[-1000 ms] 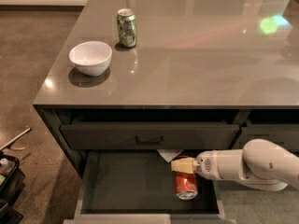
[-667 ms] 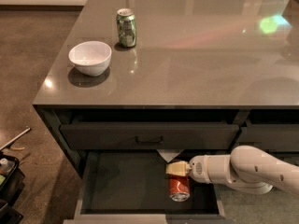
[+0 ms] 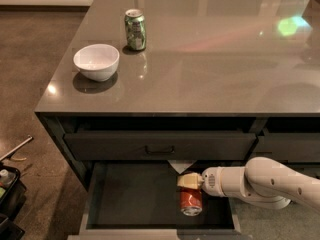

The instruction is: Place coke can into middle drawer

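Note:
The coke can (image 3: pixel 191 200) is red with a silver end facing the camera. It sits inside the open middle drawer (image 3: pixel 131 195), right of centre, low over or on the dark floor. My gripper (image 3: pixel 188 180) reaches in from the right on a white arm (image 3: pixel 260 183). Its beige fingers are closed on the can's upper end. The drawer is pulled out beneath the counter.
A green can (image 3: pixel 135 30) and a white bowl (image 3: pixel 97 61) stand on the grey countertop (image 3: pixel 215 59) at the left. The shut top drawer front with a bar handle (image 3: pixel 160 149) hangs just above the gripper. Dark gear lies on the floor (image 3: pixel 7 189) at the left.
My gripper and the coke can have moved left and slightly lower inside the drawer. The green can and bowl have not moved.

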You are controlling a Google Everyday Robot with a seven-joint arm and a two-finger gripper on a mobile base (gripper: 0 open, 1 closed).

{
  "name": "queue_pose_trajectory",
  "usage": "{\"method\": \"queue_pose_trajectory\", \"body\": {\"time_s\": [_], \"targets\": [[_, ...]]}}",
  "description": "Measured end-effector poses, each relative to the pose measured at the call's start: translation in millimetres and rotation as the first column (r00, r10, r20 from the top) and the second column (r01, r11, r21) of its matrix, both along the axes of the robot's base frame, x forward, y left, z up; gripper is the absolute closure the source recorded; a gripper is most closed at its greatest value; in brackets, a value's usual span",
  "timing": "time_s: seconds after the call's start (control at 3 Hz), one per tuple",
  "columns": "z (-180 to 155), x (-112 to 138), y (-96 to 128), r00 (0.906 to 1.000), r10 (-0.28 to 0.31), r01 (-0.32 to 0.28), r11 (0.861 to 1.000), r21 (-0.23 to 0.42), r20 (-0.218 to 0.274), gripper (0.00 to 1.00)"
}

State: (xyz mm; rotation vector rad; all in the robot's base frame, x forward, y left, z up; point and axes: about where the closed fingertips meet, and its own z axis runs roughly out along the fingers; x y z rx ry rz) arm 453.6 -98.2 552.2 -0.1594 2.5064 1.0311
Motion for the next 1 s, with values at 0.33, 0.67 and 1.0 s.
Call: {"method": "queue_pose_trajectory", "body": {"time_s": [0.33, 0.67, 1.0], "targets": [[-36, 6, 0, 0.9963, -0.06, 0.062, 0.998, 0.025, -0.061, 1.0], [-82, 17, 2, 0.9873, -0.116, 0.122, 0.992, 0.042, -0.108, 1.0], [-120, 27, 3, 0.9757, -0.165, 0.172, 0.985, 0.034, -0.144, 1.0]]}}
